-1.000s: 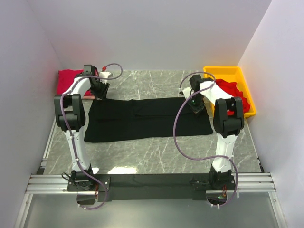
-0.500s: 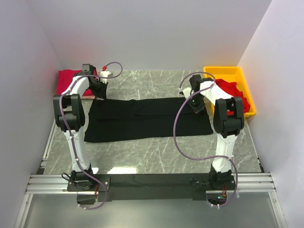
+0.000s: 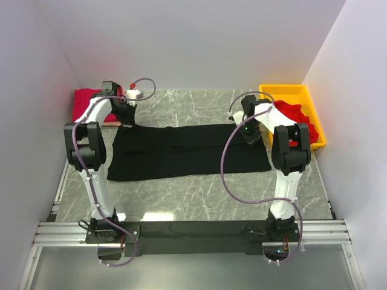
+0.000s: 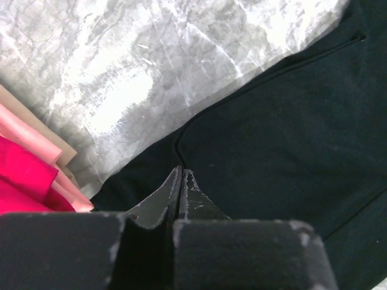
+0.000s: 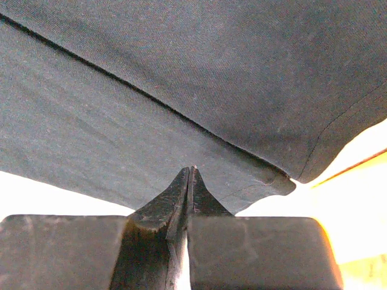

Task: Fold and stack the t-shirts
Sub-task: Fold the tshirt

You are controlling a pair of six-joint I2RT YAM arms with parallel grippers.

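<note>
Left gripper (image 4: pixel 181 172) pinches the black t-shirt's (image 3: pixel 187 151) far edge and right gripper is empty over the shirt, its folding unfinished. A red t-shirt (image 3: pixel 296 115) waits in the tray (image 3: pixel 290 89).

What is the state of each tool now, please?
Left tool: closed, pinching the far edge of the black t-shirt.
Right tool: closed, empty over the same black t-shirt.

The black t-shirt (image 3: pixel 187 151) lies flat in a long band stretching from my left jaws to my right jaws, its far edge pinched in the left only. A folded red t-shirt (image 3: pixel 86 101) sits just outside my left jaws. A crumpled red t-shirt (image 3: pixel 299 115) is heaped just beyond my right jaws.
</note>
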